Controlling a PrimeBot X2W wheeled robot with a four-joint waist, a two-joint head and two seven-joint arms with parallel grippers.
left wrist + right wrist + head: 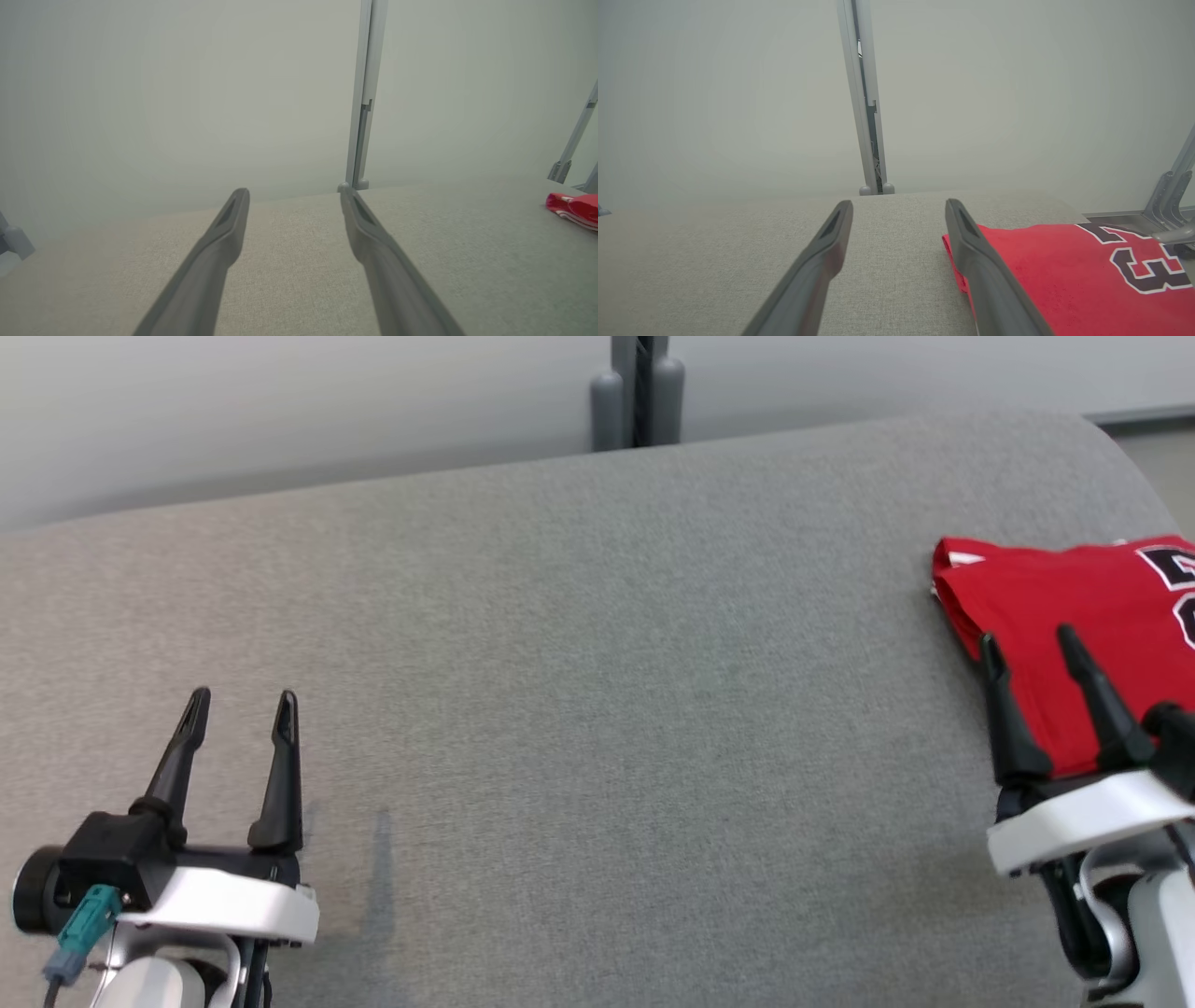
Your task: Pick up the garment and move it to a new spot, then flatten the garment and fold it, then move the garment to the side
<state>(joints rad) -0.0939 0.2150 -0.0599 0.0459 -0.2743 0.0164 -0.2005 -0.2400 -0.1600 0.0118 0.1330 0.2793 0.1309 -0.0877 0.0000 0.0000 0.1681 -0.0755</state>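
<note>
The garment (1074, 607) is a red jersey with dark, white-edged lettering, folded flat at the far right of the grey table (579, 644). My right gripper (1027, 644) hovers open over the jersey's near left corner, holding nothing. In the right wrist view its right finger overlaps the jersey (1069, 275) and its left finger is over bare cloth; that gripper (899, 207) is open. My left gripper (241, 705) stands open at the lower left, far from the jersey. In the left wrist view that gripper (294, 196) is empty, and the jersey's edge (577, 207) shows at the right.
A grey post (638, 392) stands behind the table's far edge at the middle. Angled grey metal struts (1171, 191) rise beyond the table's right end. The table's right corner (1111, 439) is rounded, just behind the jersey.
</note>
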